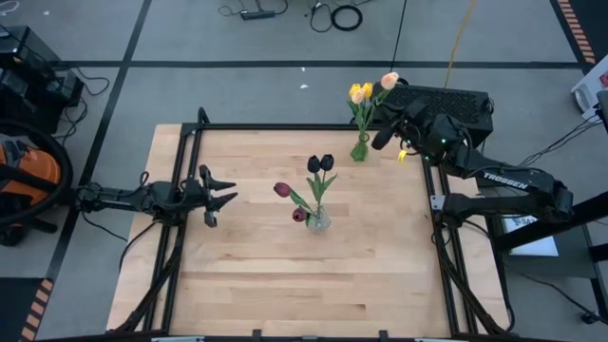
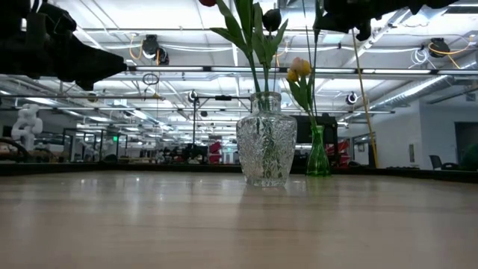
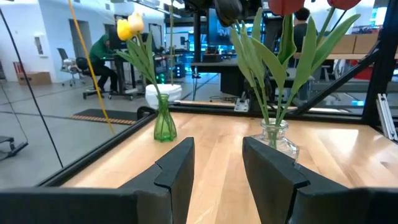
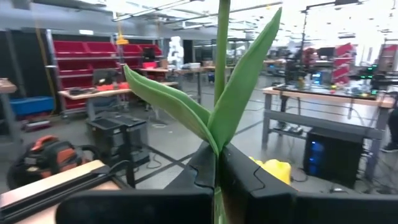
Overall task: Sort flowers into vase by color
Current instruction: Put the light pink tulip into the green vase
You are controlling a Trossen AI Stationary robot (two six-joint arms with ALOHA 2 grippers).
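The right gripper [image 1: 391,133] is hovering at the far right corner of the table [image 1: 247,275], its fingers [image 4: 249,177] clamped together on the stem of a peach tulip [image 1: 389,81], whose head is hanging just past the far edge; in the right wrist view the stem [image 4: 221,74] is rising straight up from between the fingers, with two leaves spreading from it. Just beside this gripper, close to the far edge, a green vase [image 1: 359,149] is standing upright and holding yellow and peach tulips [image 1: 361,92]. Nearer the middle of the table, a clear vase [image 1: 319,220] of cut glass is standing upright and holding the dark tulips [image 1: 320,163], two nearly black heads and two maroon ones, one maroon head drooping low beside the vase's rim. The two vases are standing apart, with bare wood between them. The left gripper [image 1: 224,191] is waiting over the left part of the table, inward of the left edge, its fingers [image 3: 177,168] spread apart on nothing and pointing toward the clear vase, well apart from it. Bare wood is lying open along the whole near edge, in both near corners, and between the left gripper and the clear vase.
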